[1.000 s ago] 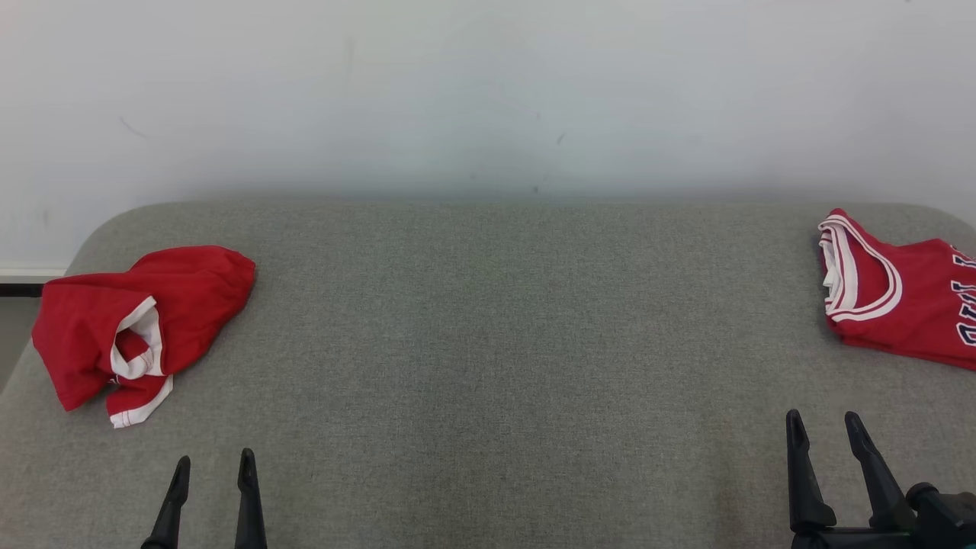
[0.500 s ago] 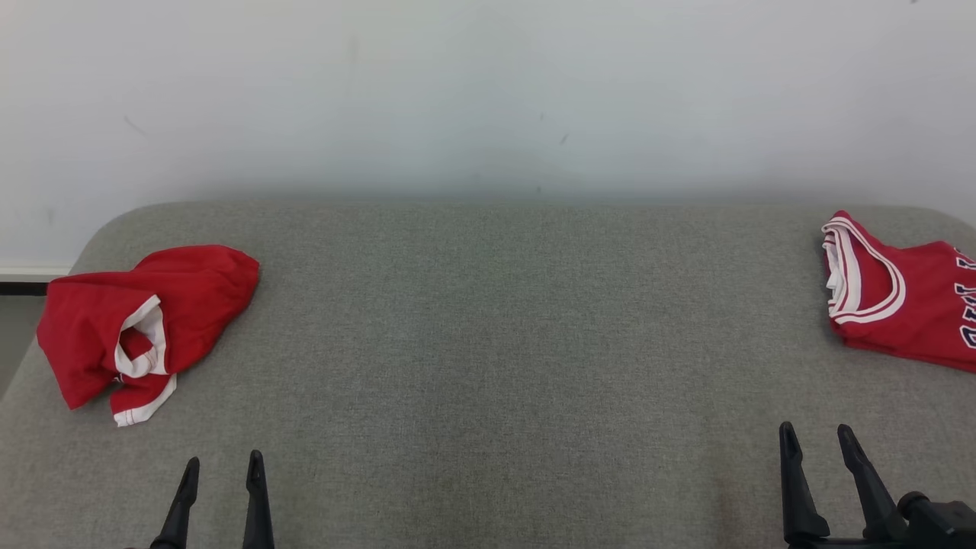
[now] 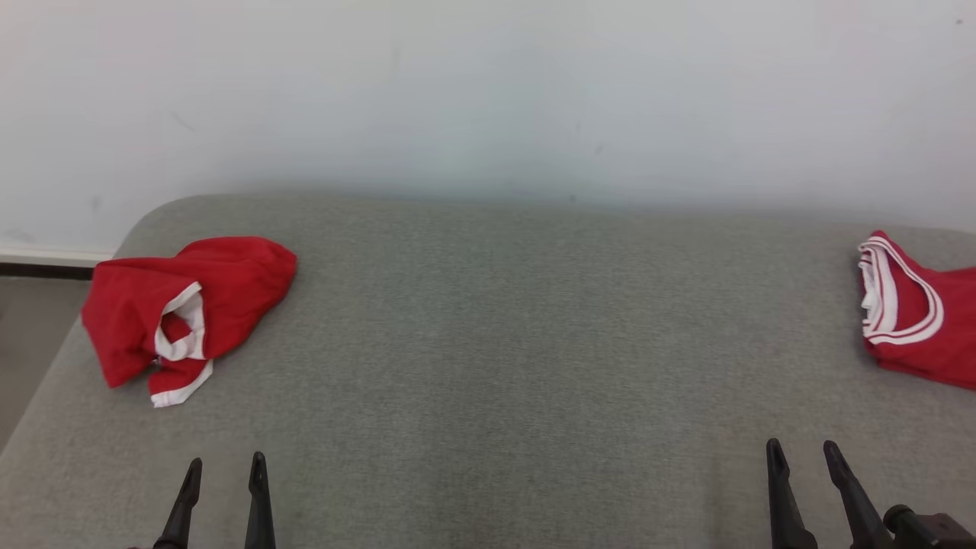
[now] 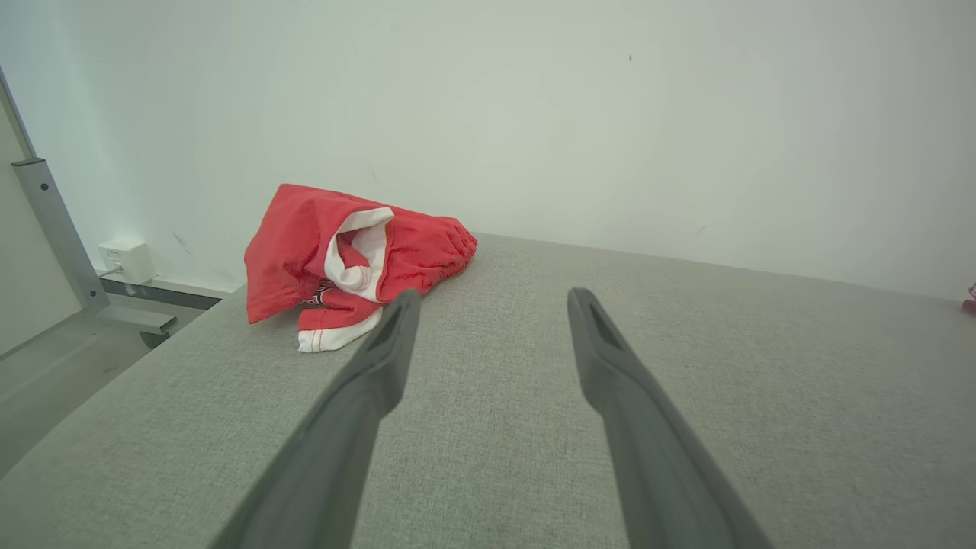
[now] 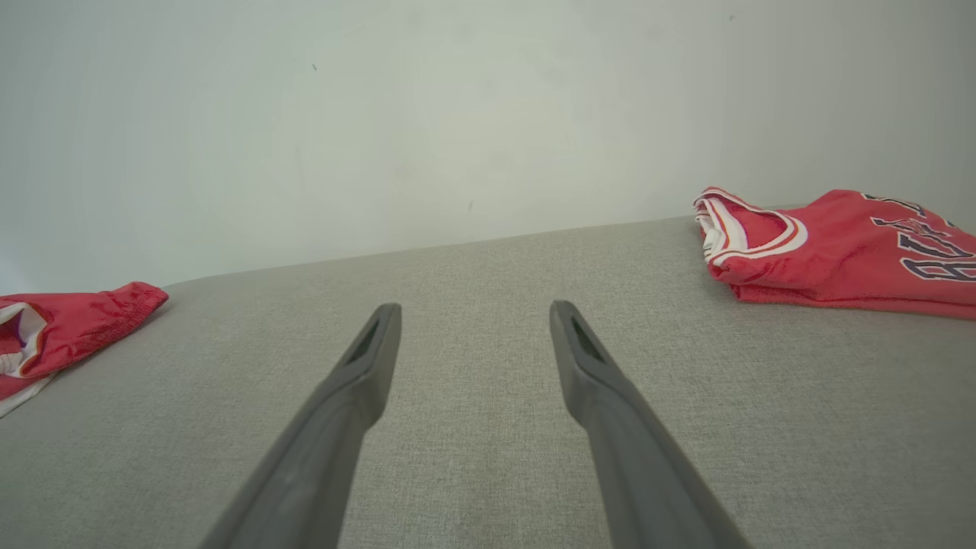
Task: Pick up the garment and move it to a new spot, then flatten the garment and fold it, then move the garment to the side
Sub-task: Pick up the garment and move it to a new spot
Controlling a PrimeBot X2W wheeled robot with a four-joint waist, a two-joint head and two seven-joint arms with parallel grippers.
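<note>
A crumpled red garment with white trim (image 3: 191, 305) lies at the far left of the grey padded surface (image 3: 503, 343); the left wrist view has it (image 4: 343, 252) ahead and left of my fingers, and the right wrist view catches its edge (image 5: 69, 324). My left gripper (image 3: 225, 459) (image 4: 494, 293) is open and empty, near the front edge, short of the garment. My right gripper (image 3: 801, 444) (image 5: 474, 306) is also open and empty at the front right.
A folded red jersey with white trim and dark lettering (image 3: 915, 320) (image 5: 839, 244) rests at the far right. A white wall (image 3: 488, 91) backs the surface. Floor (image 3: 30, 335), a metal post (image 4: 53, 221) and a wall socket (image 4: 126, 259) lie beyond the left edge.
The whole head picture has shifted to the right, so the camera has turned leftward. Both garments lie as before. The right gripper sits lower in the picture.
</note>
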